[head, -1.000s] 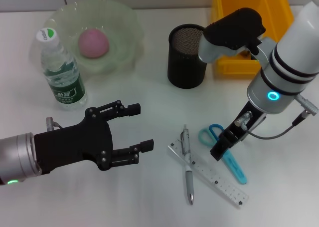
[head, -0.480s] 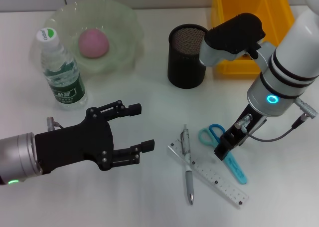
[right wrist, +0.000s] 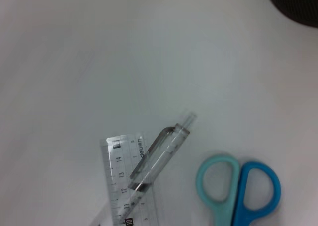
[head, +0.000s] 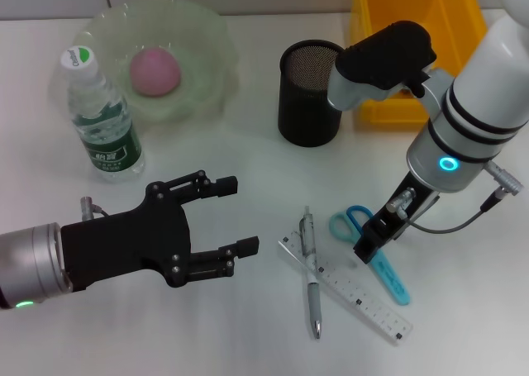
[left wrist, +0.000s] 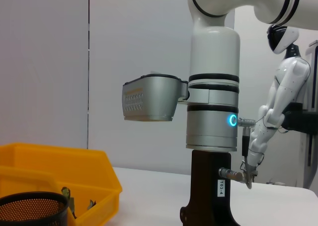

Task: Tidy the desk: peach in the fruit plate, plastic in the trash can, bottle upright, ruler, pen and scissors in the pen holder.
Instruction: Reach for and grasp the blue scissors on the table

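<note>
Head view: right gripper [head: 368,245] (opening hidden) sits over scissors [head: 374,250]; left gripper [head: 233,215] hovers spread, empty.

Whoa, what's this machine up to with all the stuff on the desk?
It is tidying a desk. The peach already sits in the fruit plate and the bottle stands upright. The right gripper is low over the blue scissors, close to the pen lying across the ruler; none of the three is in the black pen holder yet. The left gripper hangs open above the table, holding nothing.
</note>
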